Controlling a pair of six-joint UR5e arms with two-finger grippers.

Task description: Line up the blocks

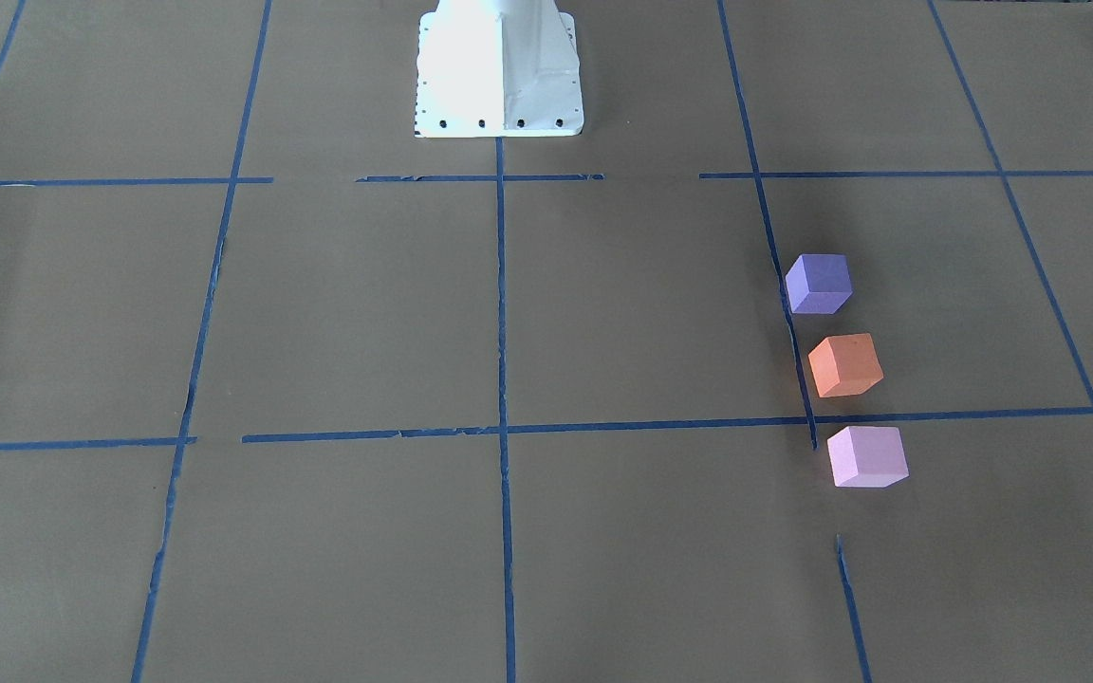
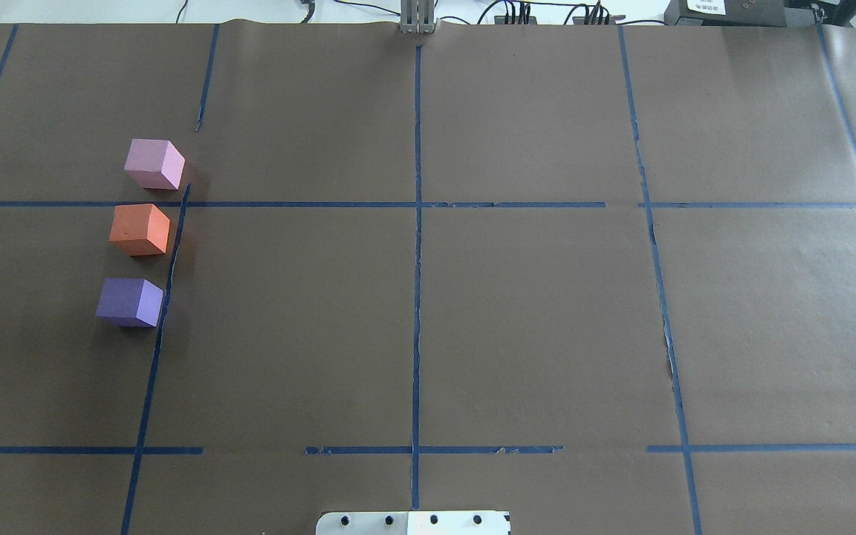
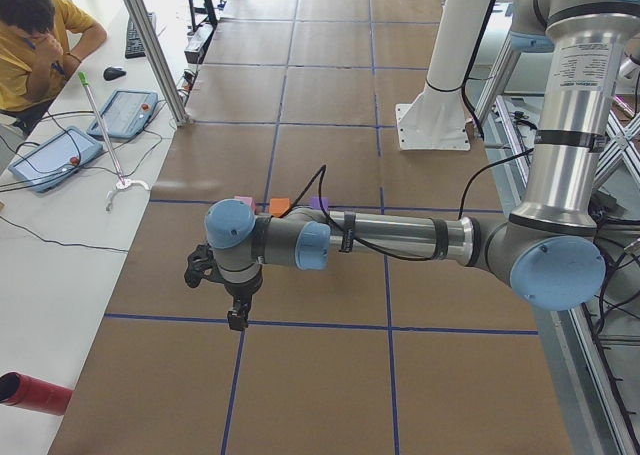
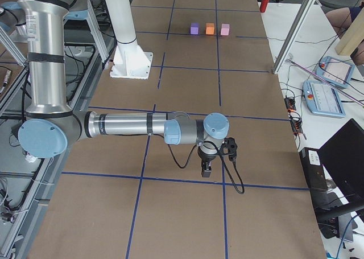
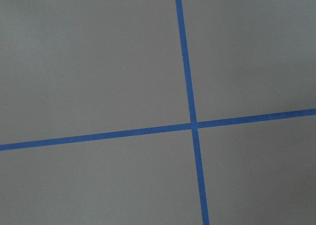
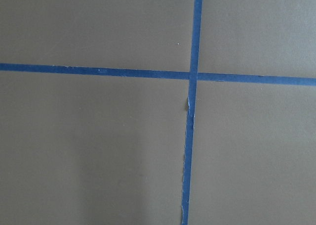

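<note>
A table covered in brown paper point(image 2: 532, 319) fills every view, marked into a grid by blue tape point(image 2: 417, 297). The white robot base point(image 1: 497, 71) stands at the top centre of the front-facing view. In the left side view the left arm point(image 3: 400, 237) reaches across mid-frame, its left gripper point(image 3: 236, 321) pointing down above a tape line. In the right side view the right arm point(image 4: 125, 124) does likewise with the right gripper point(image 4: 206, 171). Whether either tool is spread or closed cannot be told from these views, and the wrist cameras show only paper and a tape crossing. Three matte cubes of equal size stand in a line at the left of the overhead frame, just left of a tape strip, each slightly turned and with small gaps between them. The pink-lilac block point(image 2: 153, 164) is uppermost, the orange block point(image 2: 140, 229) in the middle and the dark purple block point(image 2: 129, 302) lowest. A horizontal tape line passes between pink-lilac and orange. A white label point(image 2: 707, 6) on a dark box at the upper right is too small to read.
</note>
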